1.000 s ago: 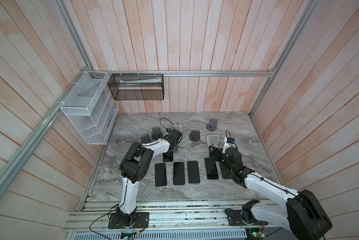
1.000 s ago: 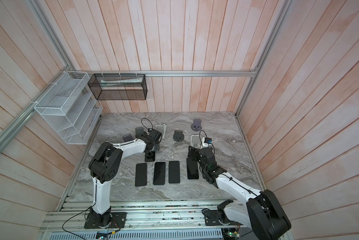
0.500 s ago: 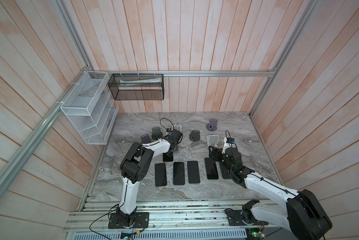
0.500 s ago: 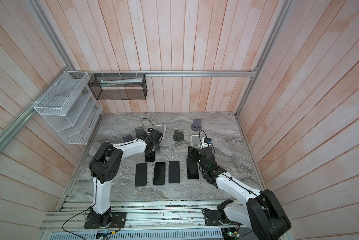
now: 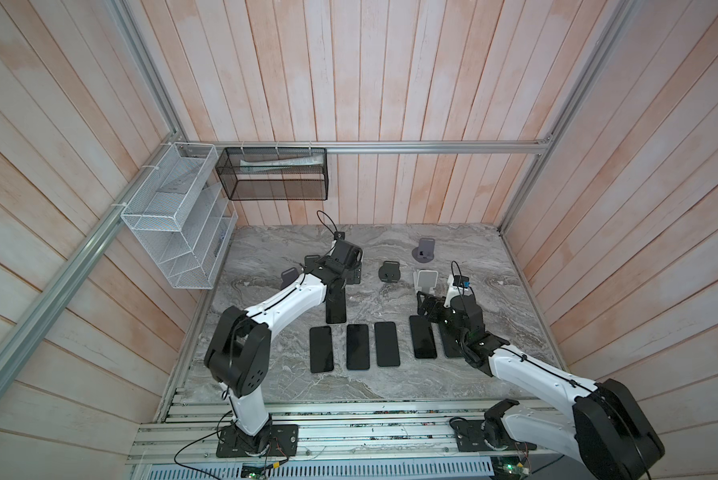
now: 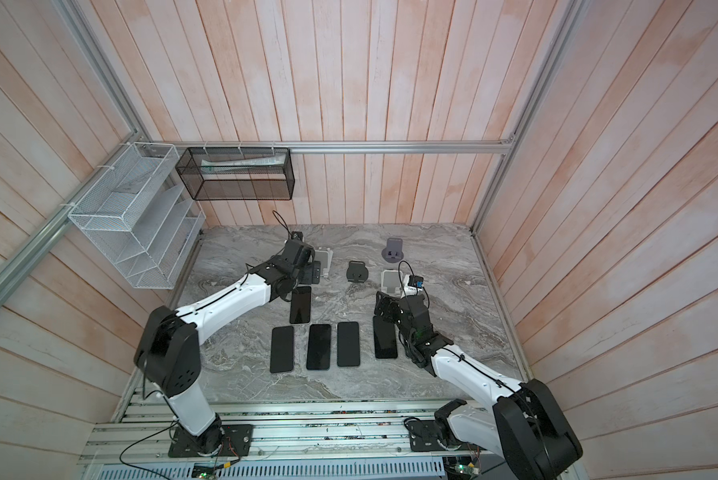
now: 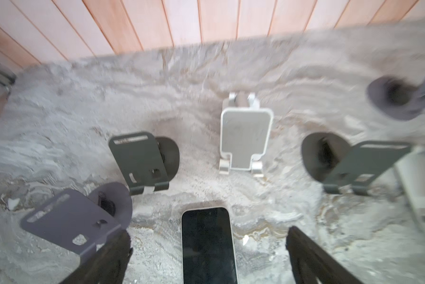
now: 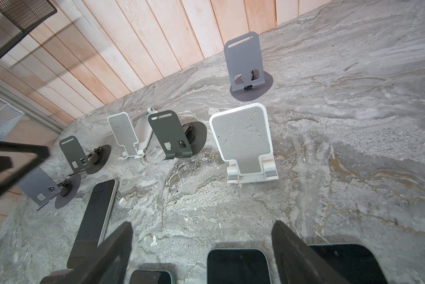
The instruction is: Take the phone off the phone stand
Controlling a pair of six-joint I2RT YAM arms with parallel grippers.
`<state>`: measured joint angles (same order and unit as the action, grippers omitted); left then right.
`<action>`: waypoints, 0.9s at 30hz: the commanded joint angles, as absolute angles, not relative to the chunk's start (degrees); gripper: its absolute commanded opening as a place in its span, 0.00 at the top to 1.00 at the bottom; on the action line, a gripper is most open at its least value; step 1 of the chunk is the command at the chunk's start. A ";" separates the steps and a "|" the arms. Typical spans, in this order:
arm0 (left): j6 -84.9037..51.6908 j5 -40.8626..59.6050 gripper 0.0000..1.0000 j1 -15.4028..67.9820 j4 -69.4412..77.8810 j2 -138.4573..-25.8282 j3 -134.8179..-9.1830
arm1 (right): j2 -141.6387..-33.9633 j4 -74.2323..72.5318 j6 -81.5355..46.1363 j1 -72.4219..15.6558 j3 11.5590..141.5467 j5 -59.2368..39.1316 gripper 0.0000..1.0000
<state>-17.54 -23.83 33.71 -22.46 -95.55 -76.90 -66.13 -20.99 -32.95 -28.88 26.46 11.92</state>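
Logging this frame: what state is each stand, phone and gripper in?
Lone phone: lying flat, screen up, outside the row.
Left gripper: open, fingers astride the lone phone, not touching.
Right gripper: open, empty.
Other five phones: flat in a row, screens dark.
Phone stands: all six empty.

The phone [image 7: 207, 243] is a slim slab with a black screen and a pale rim. It lies flat, screen up, on the marble tabletop [image 7: 59, 123], touching no stand; both top views [image 5: 335, 307] [image 6: 300, 305] show it lengthwise toward the back wall. Near its far end the white phone stand [image 7: 243, 140] sits upright and empty, backrest tilted, two small lips at its foot. A dark grey phone stand [image 7: 142, 159] beside it is also empty.
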 commanded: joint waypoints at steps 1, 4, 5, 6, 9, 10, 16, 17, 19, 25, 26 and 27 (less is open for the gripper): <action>-18.61 -20.73 0.00 34.52 -17.59 -83.89 -71.33 | -64.52 -21.37 -33.04 -29.35 26.06 14.52 0.08; -19.43 -17.49 0.00 34.54 -11.55 -72.58 -63.44 | -64.51 -21.69 -33.31 -29.38 25.68 14.88 0.07; -19.18 -16.87 0.00 34.54 -10.06 -69.42 -61.10 | -64.49 -21.92 -33.40 -29.37 25.60 15.04 0.07; -19.09 -16.62 0.00 34.69 -9.09 -66.88 -59.00 | -64.47 -22.17 -33.48 -29.44 25.42 15.15 0.07; -19.78 -16.84 0.00 35.61 -5.99 -58.97 -52.49 | -64.47 -21.97 -33.57 -29.42 25.55 16.00 0.07; -19.75 -17.65 0.00 35.85 -5.26 -56.56 -50.70 | -64.48 -21.80 -33.56 -29.36 25.63 16.21 0.07; -26.82 -31.17 0.00 35.90 -14.21 -49.24 -48.44 | -64.41 -21.47 -33.23 -29.41 25.72 17.06 0.07; -27.38 -32.57 0.00 35.95 -14.36 -48.06 -47.51 | -64.42 -21.52 -33.22 -29.38 25.69 17.19 0.07; -29.31 -32.65 0.00 35.95 -14.03 -47.01 -45.89 | -64.81 -21.80 -33.07 -29.39 25.58 17.40 0.07; -33.06 -36.11 0.00 36.03 -14.69 -51.39 -43.38 | -66.71 -20.56 -32.17 -29.51 27.04 17.25 0.07; -31.92 -38.20 0.00 35.98 -14.54 -52.27 -43.17 | -66.91 -20.58 -32.17 -29.57 27.06 17.42 0.07; -28.34 -39.06 0.00 35.82 -11.81 -52.79 -42.02 | -66.98 -20.51 -32.17 -29.54 27.15 17.49 0.07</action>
